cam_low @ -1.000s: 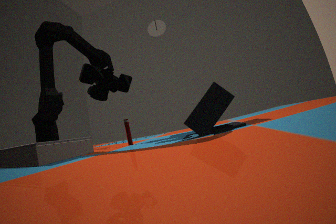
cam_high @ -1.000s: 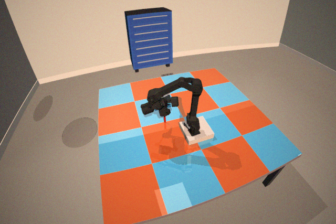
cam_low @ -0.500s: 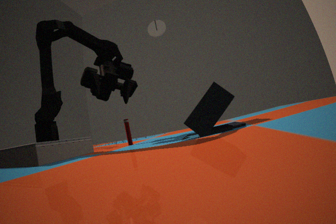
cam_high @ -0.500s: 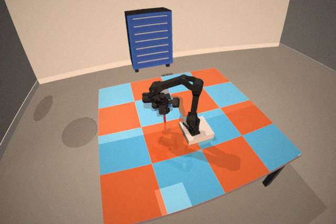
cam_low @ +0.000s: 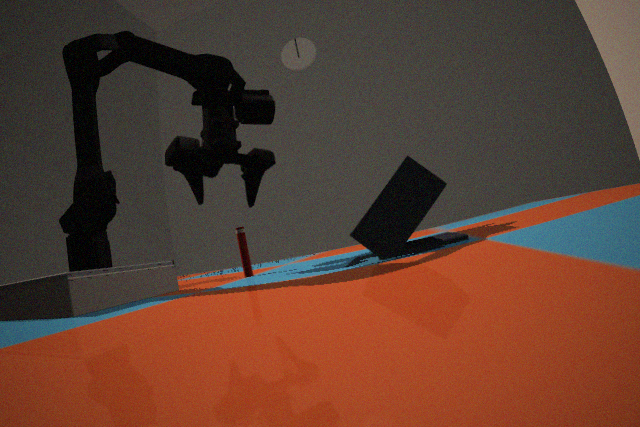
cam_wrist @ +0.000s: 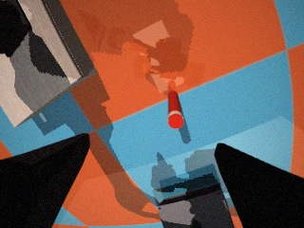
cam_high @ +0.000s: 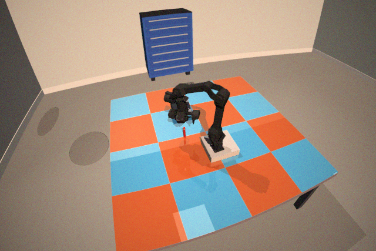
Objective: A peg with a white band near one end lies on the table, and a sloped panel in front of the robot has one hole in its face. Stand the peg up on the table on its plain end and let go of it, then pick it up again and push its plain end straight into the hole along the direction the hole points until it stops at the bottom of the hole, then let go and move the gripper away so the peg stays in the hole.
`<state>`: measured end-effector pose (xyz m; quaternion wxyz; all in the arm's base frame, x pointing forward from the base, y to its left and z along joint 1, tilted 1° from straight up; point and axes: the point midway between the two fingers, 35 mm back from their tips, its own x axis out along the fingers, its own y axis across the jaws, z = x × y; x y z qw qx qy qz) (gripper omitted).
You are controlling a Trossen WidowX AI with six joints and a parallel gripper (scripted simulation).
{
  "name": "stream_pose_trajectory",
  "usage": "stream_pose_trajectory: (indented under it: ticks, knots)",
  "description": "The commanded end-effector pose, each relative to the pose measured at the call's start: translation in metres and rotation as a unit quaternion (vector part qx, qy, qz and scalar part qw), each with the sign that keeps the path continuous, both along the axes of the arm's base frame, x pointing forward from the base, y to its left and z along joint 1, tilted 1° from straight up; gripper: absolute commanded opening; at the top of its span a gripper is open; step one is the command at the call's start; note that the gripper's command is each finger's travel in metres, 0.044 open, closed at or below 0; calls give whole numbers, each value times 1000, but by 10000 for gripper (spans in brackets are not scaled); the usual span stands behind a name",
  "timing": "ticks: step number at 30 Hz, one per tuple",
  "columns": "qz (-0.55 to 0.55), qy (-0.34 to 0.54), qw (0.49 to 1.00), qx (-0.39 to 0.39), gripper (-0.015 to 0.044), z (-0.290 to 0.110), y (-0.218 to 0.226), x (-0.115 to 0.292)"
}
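Note:
The red peg (cam_high: 184, 131) (cam_low: 243, 252) (cam_wrist: 175, 109) stands upright on the checkered table (cam_high: 142, 211), with its pale banded end at the top. It stands alone and nothing touches it. My gripper (cam_high: 187, 120) (cam_low: 224, 201) (cam_wrist: 154, 146) is open wide and empty. It points down and hangs well above the peg, slightly to its side. The dark sloped panel (cam_low: 398, 207) (cam_wrist: 193, 216) stands on the table beyond the peg. Its hole (cam_wrist: 197, 224) is not visible in the wrist view.
The arm's white base block (cam_high: 231, 148) (cam_low: 103, 285) (cam_wrist: 38, 57) sits on the table close to the peg. A blue drawer cabinet (cam_high: 168, 43) stands on the floor by the back wall, off the table.

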<state>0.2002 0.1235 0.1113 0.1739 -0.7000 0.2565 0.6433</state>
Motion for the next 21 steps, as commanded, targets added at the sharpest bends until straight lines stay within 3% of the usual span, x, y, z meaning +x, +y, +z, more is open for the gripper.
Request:
stream_pose_trajectory:
  ticks: [1,21]
  knots:
    - [8,15,998,69,440,3,7,9]
    - [0,16,997,78,440,-16,8,11]
